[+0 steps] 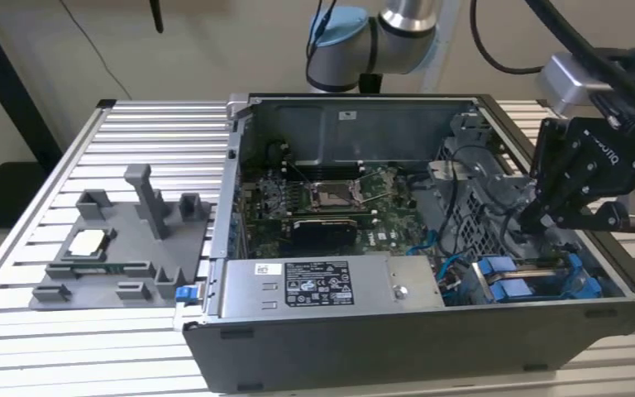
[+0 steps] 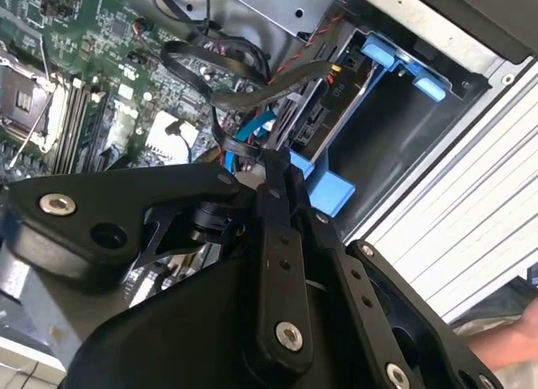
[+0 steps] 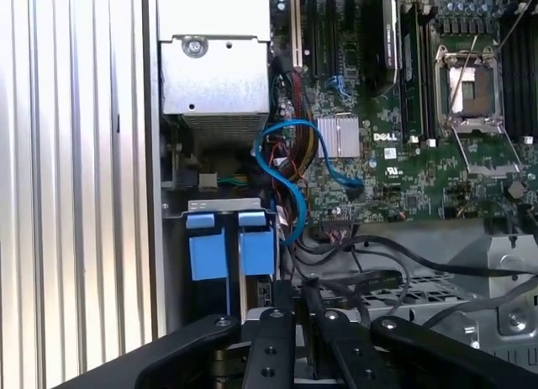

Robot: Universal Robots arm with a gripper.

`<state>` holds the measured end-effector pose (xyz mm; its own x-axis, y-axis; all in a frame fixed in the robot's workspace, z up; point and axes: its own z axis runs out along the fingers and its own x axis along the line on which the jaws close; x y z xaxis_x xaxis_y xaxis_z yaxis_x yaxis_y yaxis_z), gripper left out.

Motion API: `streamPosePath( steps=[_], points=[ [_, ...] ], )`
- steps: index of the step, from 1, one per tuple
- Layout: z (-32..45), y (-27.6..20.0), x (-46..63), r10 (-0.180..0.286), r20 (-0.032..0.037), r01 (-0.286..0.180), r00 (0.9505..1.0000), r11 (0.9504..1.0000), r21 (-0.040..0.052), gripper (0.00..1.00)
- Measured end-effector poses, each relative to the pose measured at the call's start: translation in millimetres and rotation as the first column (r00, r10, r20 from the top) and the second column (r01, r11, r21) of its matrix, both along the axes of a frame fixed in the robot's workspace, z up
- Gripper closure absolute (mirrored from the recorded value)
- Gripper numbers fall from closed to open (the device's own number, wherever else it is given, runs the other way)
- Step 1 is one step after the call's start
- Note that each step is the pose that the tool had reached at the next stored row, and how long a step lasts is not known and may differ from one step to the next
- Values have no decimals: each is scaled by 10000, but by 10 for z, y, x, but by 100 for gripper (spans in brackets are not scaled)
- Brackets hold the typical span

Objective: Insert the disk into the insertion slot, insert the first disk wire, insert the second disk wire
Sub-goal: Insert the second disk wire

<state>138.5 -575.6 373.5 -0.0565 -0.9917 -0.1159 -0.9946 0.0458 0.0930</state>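
While the gripper [image 1: 538, 222] hangs inside the open case [image 1: 329, 356] at the right of the exterior view, its fingers [image 2: 277, 204] look closed together, holding nothing I can make out. Just below it, lower right, the disk [image 1: 532, 277] in its blue carrier sits in the slot [image 1: 599, 285], apparently seated. A blue cable [image 3: 286, 166] loops nearby, likely awaiting connection. Labels are too small to read.

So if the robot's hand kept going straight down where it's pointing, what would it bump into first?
Probably the black cables bunched beside the blue drive bay; the hand points at them, though depth is hard to judge.
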Motion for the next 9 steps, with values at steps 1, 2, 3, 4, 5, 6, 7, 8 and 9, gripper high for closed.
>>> streamPosePath(
  steps=[1,2,3,4,5,6,7,8,9],
  points=[
    [-19,-17,-1,0,0,0,10000,10000,2,84],
    [-38,-32,0,0,0,0,10000,10000,4,84],
    [-56,-45,0,0,0,0,10000,10000,4,84],
    [-74,-57,0,0,0,0,10000,10000,5,84],
    [-93,-66,0,0,0,0,10000,10000,4,84],
    [-110,-70,4,-1,2,1,10000,10000,2,84],
    [-127,-73,13,-1,3,1,10000,10000,2,84],
    [-147,-74,31,-1,3,1,10000,10000,3,84],
    [-164,-74,51,0,2,0,10000,10000,3,84]
  ],
)
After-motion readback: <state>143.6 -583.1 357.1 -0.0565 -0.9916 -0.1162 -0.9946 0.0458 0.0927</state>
